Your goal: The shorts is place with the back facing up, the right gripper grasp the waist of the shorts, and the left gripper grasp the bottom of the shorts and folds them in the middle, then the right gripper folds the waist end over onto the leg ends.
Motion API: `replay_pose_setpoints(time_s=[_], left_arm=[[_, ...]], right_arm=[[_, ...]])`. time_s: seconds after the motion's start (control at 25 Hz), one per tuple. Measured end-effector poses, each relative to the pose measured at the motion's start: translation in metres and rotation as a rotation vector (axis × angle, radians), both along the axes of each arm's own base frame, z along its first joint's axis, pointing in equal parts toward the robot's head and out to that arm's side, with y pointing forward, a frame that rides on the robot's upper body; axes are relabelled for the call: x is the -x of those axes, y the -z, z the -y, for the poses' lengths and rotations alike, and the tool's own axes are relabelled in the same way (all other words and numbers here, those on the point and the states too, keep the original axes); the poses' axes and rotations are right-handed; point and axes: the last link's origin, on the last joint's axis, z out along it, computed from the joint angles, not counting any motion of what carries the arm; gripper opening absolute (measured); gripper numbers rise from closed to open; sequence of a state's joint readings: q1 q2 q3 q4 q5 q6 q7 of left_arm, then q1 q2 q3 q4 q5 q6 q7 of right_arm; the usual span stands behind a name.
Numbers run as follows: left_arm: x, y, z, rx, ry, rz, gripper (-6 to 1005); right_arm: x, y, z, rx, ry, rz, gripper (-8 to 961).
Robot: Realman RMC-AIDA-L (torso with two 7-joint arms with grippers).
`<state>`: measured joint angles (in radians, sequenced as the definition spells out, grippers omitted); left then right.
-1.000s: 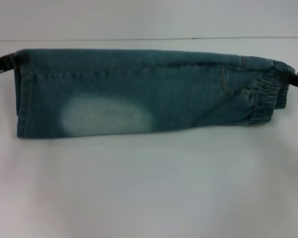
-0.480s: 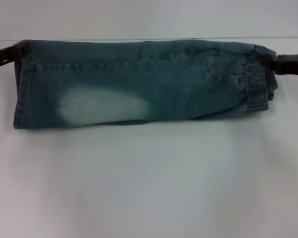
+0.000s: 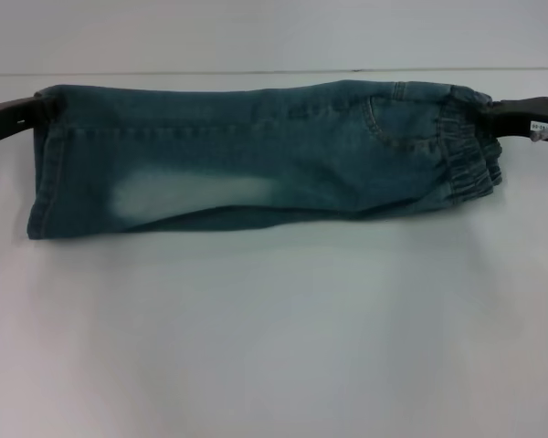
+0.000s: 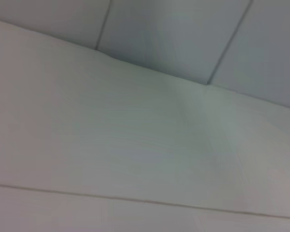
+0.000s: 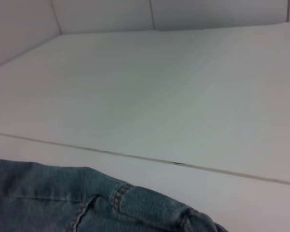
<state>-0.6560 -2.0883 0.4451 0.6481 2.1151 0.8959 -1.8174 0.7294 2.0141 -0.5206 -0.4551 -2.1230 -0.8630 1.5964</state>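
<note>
Across the far part of the white counter (image 3: pixel 274 347), the shorts (image 3: pixel 256 155) are stretched in a long band, already doubled lengthwise. The left tool (image 3: pixel 14 114) is clamped on the leg ends (image 3: pixel 46 164) and the right tool (image 3: pixel 521 114) on the waist (image 3: pixel 470 151). The lower edge seems to rest on the counter while the top fold is held taut. To finish this step well, I judge both tools should lower evenly, keeping the cloth tight so the halves lie flush, with no bunching near the pocket (image 3: pixel 402 123). Nearer the robot the counter is bare, with ample room for swinging the waist across; the back wall (image 5: pixel 101 14) is close behind.
</note>
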Motion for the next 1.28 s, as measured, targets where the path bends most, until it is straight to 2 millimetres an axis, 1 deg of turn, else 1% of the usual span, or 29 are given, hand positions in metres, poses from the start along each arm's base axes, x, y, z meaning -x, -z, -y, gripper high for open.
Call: replay_pose_setpoints(time_s=[0.24, 0.48, 0.52, 0.76, 0.84, 0.96, 1.0, 1.04, 1.08, 1.12, 1.16, 1.2, 1.28], left_arm=[[0.004, 0.005, -0.002, -0.061, -0.047, -0.021, 108], [0.009, 0.005, 0.001, -0.066, -0.059, -0.028, 145], [0.010, 0.005, 0.002, -0.067, -0.061, -0.029, 151], [0.015, 0.006, 0.008, -0.055, -0.058, -0.029, 337], [0.015, 0.005, 0.012, -0.045, -0.040, -0.016, 588], [0.012, 0.003, 0.023, -0.029, 0.030, 0.027, 703], [0.010, 0.002, 0.030, -0.023, 0.068, 0.048, 741], [0.007, 0.001, 0.036, -0.014, 0.119, 0.071, 779], [0.004, 0.000, 0.043, -0.003, 0.160, 0.088, 817], [0.000, 0.000, 0.051, 0.018, 0.216, 0.109, 844], [-0.004, 0.000, 0.060, 0.046, 0.278, 0.129, 871], [-0.007, 0.001, 0.065, 0.065, 0.312, 0.136, 898], [-0.014, 0.003, 0.082, 0.140, 0.413, 0.155, 952]], right_arm=[[-0.001, 0.001, 0.001, 0.002, 0.016, -0.010, 182], [-0.005, 0.002, 0.004, 0.008, 0.029, -0.015, 204], [-0.005, 0.002, 0.004, 0.009, 0.029, -0.017, 245], [0.000, -0.002, 0.005, 0.025, 0.012, -0.048, 496], [0.002, -0.008, 0.006, 0.032, 0.002, -0.065, 595], [0.005, -0.023, 0.010, 0.045, -0.015, -0.102, 732], [0.006, -0.029, 0.011, 0.051, -0.022, -0.116, 771], [0.010, -0.043, 0.016, 0.068, -0.033, -0.150, 809], [0.010, -0.043, 0.016, 0.068, -0.033, -0.150, 848], [0.011, -0.050, 0.019, 0.080, -0.036, -0.170, 887], [0.012, -0.056, 0.022, 0.091, -0.038, -0.183, 893], [0.013, -0.063, 0.026, 0.104, -0.037, -0.200, 899], [0.014, -0.073, 0.032, 0.130, -0.034, -0.224, 911]])
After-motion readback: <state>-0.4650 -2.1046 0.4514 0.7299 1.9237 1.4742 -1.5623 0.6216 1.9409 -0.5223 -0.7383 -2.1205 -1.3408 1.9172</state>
